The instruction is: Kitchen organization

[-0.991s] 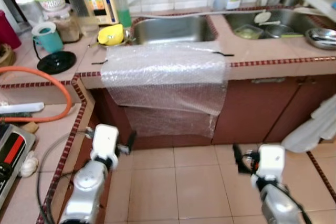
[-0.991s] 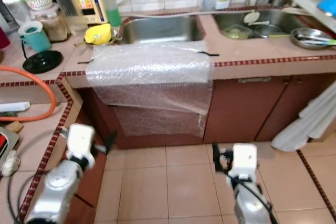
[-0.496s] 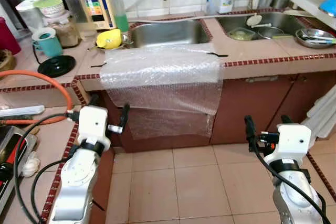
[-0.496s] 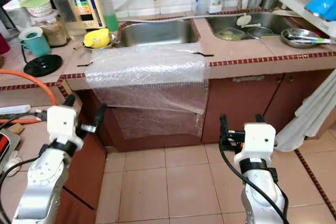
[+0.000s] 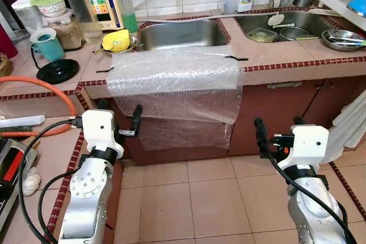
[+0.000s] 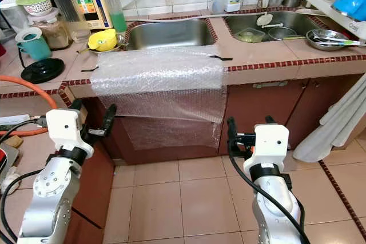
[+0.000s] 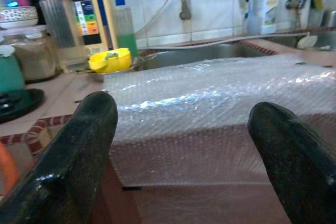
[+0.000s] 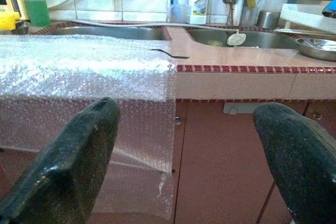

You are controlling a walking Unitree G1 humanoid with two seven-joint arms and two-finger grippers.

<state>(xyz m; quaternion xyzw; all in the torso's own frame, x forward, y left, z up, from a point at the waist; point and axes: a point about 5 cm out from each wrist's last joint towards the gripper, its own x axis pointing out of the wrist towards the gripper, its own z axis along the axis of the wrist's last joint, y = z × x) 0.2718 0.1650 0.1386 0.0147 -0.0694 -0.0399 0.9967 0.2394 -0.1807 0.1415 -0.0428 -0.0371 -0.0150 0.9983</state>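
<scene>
Two sinks (image 5: 182, 34), one bubble wrap sheet (image 5: 177, 81).

Even, bright light filled the kitchen, and the head views were sharp. Glare glinted off the bubble wrap (image 5: 177, 78). In both wrist views the near black fingers (image 7: 89, 150) were soft, out of focus.

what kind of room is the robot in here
Almost certainly a home kitchen: a tiled counter with a steel double sink, a dish soap bottle beside it, and metal plates by the far basin. Bubble wrap hangs over the counter edge.

Silver arms, white wrist boxes, black cables, black-fingered left end effector (image 5: 119, 119)
</scene>
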